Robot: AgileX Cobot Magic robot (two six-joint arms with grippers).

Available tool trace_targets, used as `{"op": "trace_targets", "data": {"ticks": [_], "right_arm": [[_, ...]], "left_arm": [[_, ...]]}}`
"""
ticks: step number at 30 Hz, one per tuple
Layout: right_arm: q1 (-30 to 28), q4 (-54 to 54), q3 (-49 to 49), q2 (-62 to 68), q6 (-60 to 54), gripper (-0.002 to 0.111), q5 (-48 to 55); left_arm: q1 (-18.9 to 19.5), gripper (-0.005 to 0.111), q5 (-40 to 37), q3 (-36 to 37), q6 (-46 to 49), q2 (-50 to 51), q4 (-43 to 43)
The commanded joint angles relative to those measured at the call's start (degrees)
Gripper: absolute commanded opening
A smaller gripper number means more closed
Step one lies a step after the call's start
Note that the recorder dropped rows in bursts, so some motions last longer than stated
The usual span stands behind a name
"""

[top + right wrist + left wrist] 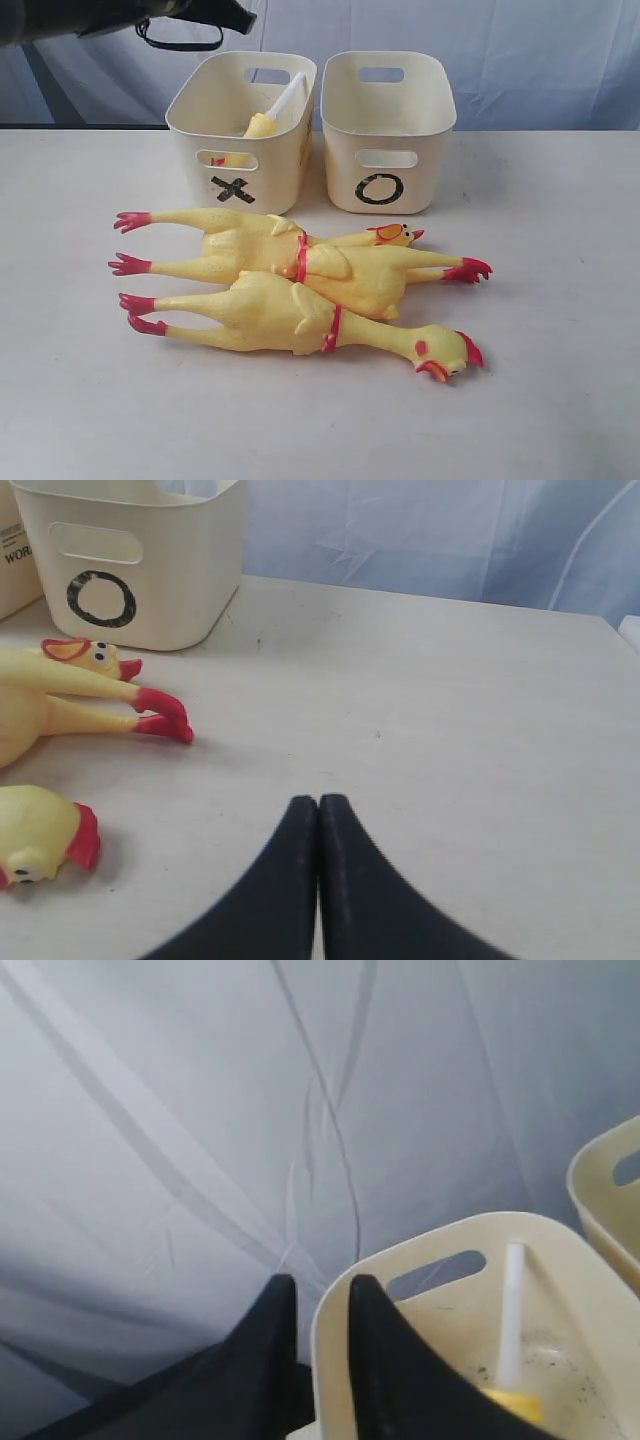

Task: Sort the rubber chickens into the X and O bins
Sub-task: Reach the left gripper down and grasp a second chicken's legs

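Three yellow rubber chickens lie side by side on the table in front of the bins. The back chicken (250,235) has its head (85,657) pointing right. The middle chicken (370,275) lies the other way, red feet (160,715) to the right. The front chicken (300,315) has its head (40,842) at the right. Behind them stand the X bin (190,120) and the O bin (440,120). My left gripper (322,1285) hangs above the X bin's (440,1245) far left corner, slightly open and empty. My right gripper (319,802) is shut over bare table, empty.
A yellow object with a white stick (275,110) leans inside the X bin. A blue-grey cloth backdrop (520,50) hangs behind the table. The table's right edge (620,630) shows in the right wrist view.
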State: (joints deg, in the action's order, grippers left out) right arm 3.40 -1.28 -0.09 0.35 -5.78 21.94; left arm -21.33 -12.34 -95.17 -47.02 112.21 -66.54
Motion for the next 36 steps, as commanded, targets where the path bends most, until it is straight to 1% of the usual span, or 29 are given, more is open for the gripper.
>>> {"op": "trace_targets", "data": {"ticks": [1,2,3,4,5,6,7,8,9,11,13,14,15,16,18,20,23,24,25,26,27,28,30,32,36], "right_arm": [[0.1,-0.1,0.1,-0.3,-0.1,0.0,-0.7],[0.1,-0.1,0.1,-0.3,-0.1,0.0,-0.7],[0.1,-0.1,0.1,-0.3,-0.1,0.0,-0.7],[0.1,-0.1,0.1,-0.3,-0.1,0.0,-0.7],[0.1,-0.1,0.1,-0.3,-0.1,0.0,-0.7],[0.1,-0.1,0.1,-0.3,-0.1,0.0,-0.7],[0.1,-0.1,0.1,-0.3,-0.1,0.0,-0.7],[0.1,-0.1,0.1,-0.3,-0.1,0.0,-0.7],[0.1,-0.1,0.1,-0.3,-0.1,0.0,-0.7],[0.1,-0.1,0.1,-0.3,-0.1,0.0,-0.7],[0.1,-0.1,0.1,-0.3,-0.1,0.0,-0.7],[0.1,-0.1,0.1,-0.3,-0.1,0.0,-0.7],[0.1,-0.1,0.1,-0.3,-0.1,0.0,-0.7],[0.1,-0.1,0.1,-0.3,-0.1,0.0,-0.7],[0.1,-0.1,0.1,-0.3,-0.1,0.0,-0.7],[0.1,-0.1,0.1,-0.3,-0.1,0.0,-0.7],[0.1,-0.1,0.1,-0.3,-0.1,0.0,-0.7],[0.1,-0.1,0.1,-0.3,-0.1,0.0,-0.7],[0.1,-0.1,0.1,-0.3,-0.1,0.0,-0.7],[0.1,-0.1,0.1,-0.3,-0.1,0.0,-0.8],[0.1,-0.1,0.1,-0.3,-0.1,0.0,-0.8],[0.1,-0.1,0.1,-0.3,-0.1,0.0,-0.8],[0.1,-0.1,0.1,-0.3,-0.1,0.0,-0.8],[0.1,-0.1,0.1,-0.3,-0.1,0.0,-0.8],[0.1,-0.1,0.1,-0.3,-0.1,0.0,-0.8]], "left_arm": [[-0.5,0.008,-8.8,0.0,11.5,-3.4,10.9],[-0.5,0.005,-10.1,0.0,16.2,-3.9,16.0],[-0.5,0.0,-12.1,0.0,27.9,-5.2,25.8],[-0.5,0.0,-12.8,0.0,32.0,-5.9,29.2],[-0.5,0.0,-14.7,0.0,39.8,-7.3,36.6],[-0.5,0.0,-15.3,0.0,43.2,-7.9,39.5],[-0.5,0.0,-17.0,0.0,50.0,-9.4,45.4],[-0.5,0.0,-17.7,0.0,52.5,-9.9,48.1],[-0.5,0.0,-19.5,0.0,57.0,-10.8,52.1],[-0.5,0.0,-24.4,0.0,67.2,-12.2,61.5],[-0.5,0.0,-28.5,0.0,74.4,-12.9,67.4],[-0.5,0.0,-32.2,0.0,79.8,-12.9,71.9],[-0.5,0.0,-34.3,0.0,82.0,-12.9,73.9],[-0.5,0.0,-37.9,0.0,86.1,-12.9,77.8],[-0.5,0.0,-40.8,0.0,92.2,-12.9,82.4],[-0.8,0.002,-42.7,0.0,96.0,-12.5,85.8],[-3.7,0.009,-44.8,1.1,100.9,-11.4,86.5],[-5.8,0.015,-44.9,2.5,102.8,-10.6,86.5],[-7.0,0.019,-45.0,3.1,104.0,-9.9,86.4],[-8.9,0.027,-45.8,3.4,106.0,-8.2,86.4],[-9.9,0.032,-46.0,3.4,106.4,-7.3,86.4],[-11.5,0.041,-45.3,3.4,106.4,-5.8,86.5],[-13.1,0.048,-44.4,3.4,106.4,-4.3,86.5],[-14.9,0.053,-42.7,3.4,106.4,-2.0,86.4],[-18.3,0.058,-37.7,3.4,106.1,0.8,86.5]]}}
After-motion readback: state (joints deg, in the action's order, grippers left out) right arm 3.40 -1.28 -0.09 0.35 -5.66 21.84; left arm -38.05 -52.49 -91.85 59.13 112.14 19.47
